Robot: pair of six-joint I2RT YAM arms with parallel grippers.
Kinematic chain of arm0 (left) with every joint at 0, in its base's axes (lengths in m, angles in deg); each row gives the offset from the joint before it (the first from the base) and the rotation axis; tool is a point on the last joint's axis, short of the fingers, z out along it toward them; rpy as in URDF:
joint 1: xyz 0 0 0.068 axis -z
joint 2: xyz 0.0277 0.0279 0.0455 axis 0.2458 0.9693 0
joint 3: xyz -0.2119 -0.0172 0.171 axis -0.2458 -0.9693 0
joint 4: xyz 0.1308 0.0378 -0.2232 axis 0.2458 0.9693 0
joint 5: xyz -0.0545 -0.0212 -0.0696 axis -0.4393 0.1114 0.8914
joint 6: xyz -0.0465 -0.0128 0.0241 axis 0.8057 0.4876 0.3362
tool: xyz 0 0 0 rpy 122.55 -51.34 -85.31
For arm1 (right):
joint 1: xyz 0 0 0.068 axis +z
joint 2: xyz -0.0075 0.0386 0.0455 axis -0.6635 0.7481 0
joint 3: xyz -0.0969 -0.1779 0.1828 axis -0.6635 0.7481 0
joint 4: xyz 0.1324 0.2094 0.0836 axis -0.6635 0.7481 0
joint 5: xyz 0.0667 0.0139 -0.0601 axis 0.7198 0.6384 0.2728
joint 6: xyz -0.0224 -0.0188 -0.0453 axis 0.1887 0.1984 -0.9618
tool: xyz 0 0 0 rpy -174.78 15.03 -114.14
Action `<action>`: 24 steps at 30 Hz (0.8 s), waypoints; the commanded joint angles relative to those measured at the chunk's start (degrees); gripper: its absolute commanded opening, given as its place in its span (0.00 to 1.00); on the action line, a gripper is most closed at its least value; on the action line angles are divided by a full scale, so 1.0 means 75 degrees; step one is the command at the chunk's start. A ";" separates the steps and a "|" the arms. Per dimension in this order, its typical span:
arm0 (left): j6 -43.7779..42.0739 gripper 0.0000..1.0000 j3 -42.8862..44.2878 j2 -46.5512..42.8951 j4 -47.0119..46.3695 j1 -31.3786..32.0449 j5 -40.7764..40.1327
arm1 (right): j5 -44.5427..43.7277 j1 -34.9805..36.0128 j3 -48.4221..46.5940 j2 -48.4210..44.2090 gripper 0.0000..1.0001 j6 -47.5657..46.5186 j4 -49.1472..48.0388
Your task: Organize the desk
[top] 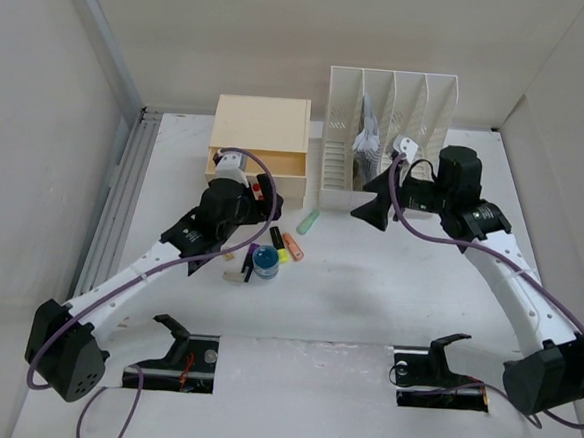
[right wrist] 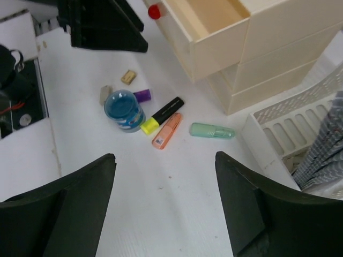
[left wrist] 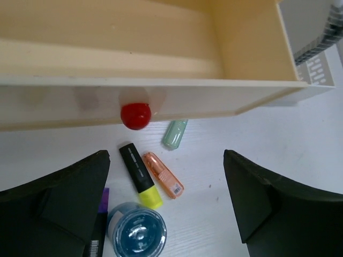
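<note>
The desk (top: pixel 366 304) is a white tabletop. On it lie a green pen (top: pixel 308 221) (left wrist: pixel 175 134) (right wrist: pixel 212 130), an orange highlighter (top: pixel 292 246) (left wrist: pixel 163 174) (right wrist: pixel 167 130), a black-and-yellow highlighter (left wrist: pixel 139 174) (right wrist: pixel 162 114), a blue jar (top: pixel 265 263) (left wrist: pixel 136 233) (right wrist: pixel 123 110) and a purple marker (right wrist: pixel 142 95). My left gripper (top: pixel 243 201) (left wrist: pixel 166 203) is open and empty, above these items, just in front of the open drawer's red knob (left wrist: pixel 135 115). My right gripper (top: pixel 373 203) (right wrist: pixel 166 198) is open and empty, above bare desk right of the green pen.
A cream drawer box (top: pixel 260 127) stands at the back with its drawer (right wrist: pixel 211 27) pulled out. A white slotted file rack (top: pixel 389 126) (right wrist: pixel 300 123) holding a folded grey patterned cloth item stands to its right. Two small erasers (right wrist: pixel 128 76) lie near the jar. A grooved rail (top: pixel 123 197) runs along the left edge.
</note>
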 commanded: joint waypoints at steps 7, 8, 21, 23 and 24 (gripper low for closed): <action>0.0129 0.65 0.0138 -0.2303 0.0697 0.0509 0.0273 | 0.1054 0.1142 -0.0303 0.1017 0.88 -0.3575 0.1858; 0.0000 0.53 0.0243 -0.2539 0.0767 0.0509 0.0156 | 0.0820 0.1484 -0.0197 0.1018 0.88 -0.3646 0.1487; -0.2017 0.77 0.0139 -0.3654 0.0827 0.0440 -0.2540 | -0.3633 0.5202 0.0380 0.2997 0.97 -0.4573 -0.0849; -0.2017 0.79 0.0069 -0.3772 0.0827 0.0229 -0.2436 | -0.3798 0.5202 -0.0099 0.3476 0.99 -0.4363 -0.0930; -0.2017 0.79 0.0068 -0.3865 0.0757 0.0228 -0.2365 | -0.3997 0.5202 -0.0195 0.3595 0.99 -0.4280 -0.1047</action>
